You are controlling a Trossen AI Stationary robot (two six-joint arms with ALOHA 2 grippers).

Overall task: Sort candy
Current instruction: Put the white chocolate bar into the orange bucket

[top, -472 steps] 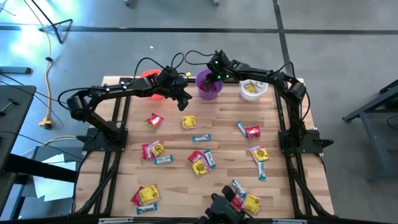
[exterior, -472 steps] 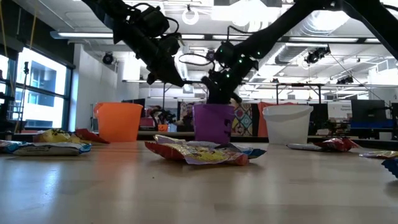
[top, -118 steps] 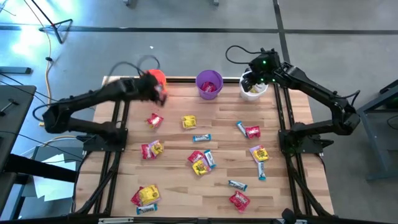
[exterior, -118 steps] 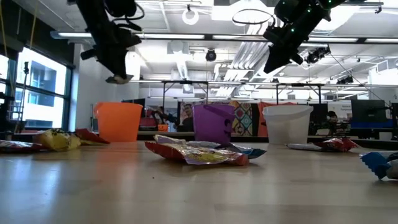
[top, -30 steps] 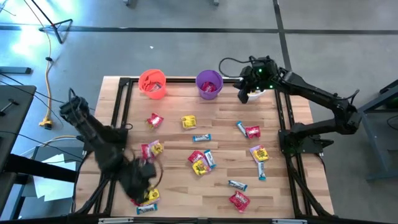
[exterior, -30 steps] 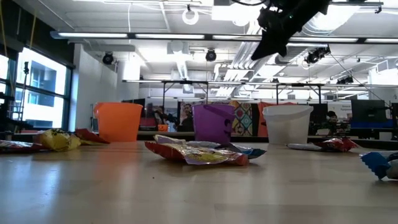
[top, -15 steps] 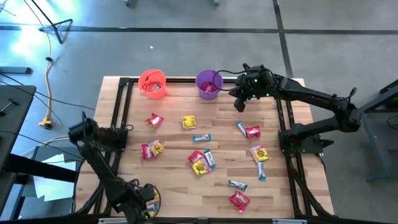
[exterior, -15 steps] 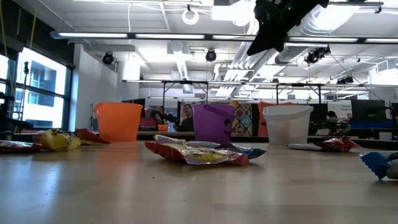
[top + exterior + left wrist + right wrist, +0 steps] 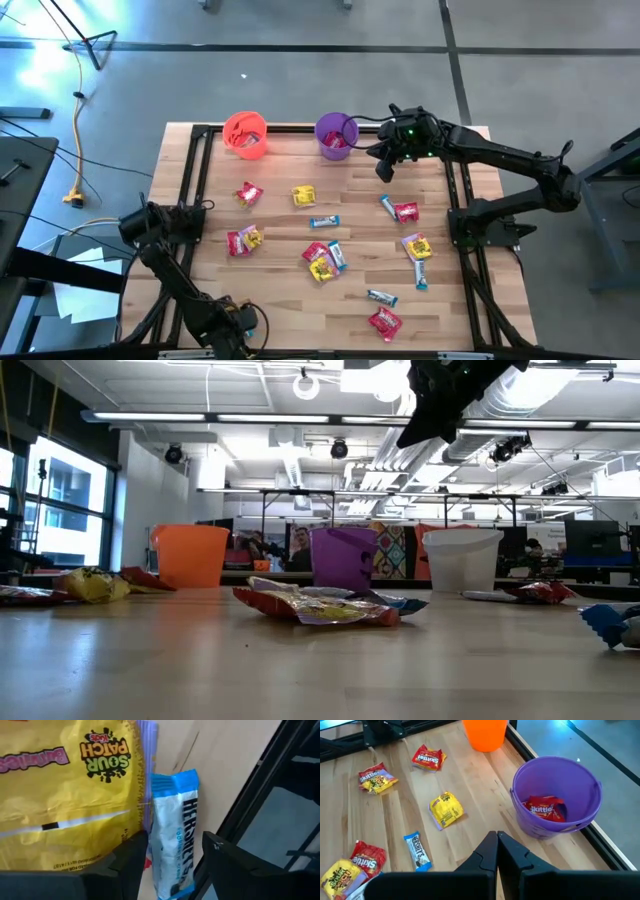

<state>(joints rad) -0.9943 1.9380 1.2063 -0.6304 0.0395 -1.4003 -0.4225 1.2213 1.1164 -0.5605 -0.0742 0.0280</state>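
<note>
A wooden table (image 9: 280, 230) strewn with wrapped candy (image 9: 322, 262) is seen from overhead, an orange cup (image 9: 245, 133) and a purple cup (image 9: 336, 135) standing along its far edge. The left gripper (image 9: 238, 322) is down at the near left corner, its fingers spread; only its own wrist camera shows what lies there, a blue-and-white bar (image 9: 174, 827) framed between the two dark fingers (image 9: 131, 862) beside a large yellow packet (image 9: 70, 790), both flat on the wood at the table's black edge rail (image 9: 255, 795). The right gripper (image 9: 384, 160) hovers above the table just beside the purple cup, fingers pressed together and empty, as its wrist view makes plain. That same view looks down into the purple cup (image 9: 555, 795), revealing red packets (image 9: 545, 810) inside, which the table-level camera cannot see past the cup's wall (image 9: 342, 558). The low camera alone takes in a white cup (image 9: 462, 560), hidden under the right arm from above, and a crumpled heap of wrappers (image 9: 320, 603) in the foreground, with the right arm dark against the ceiling lights
</note>
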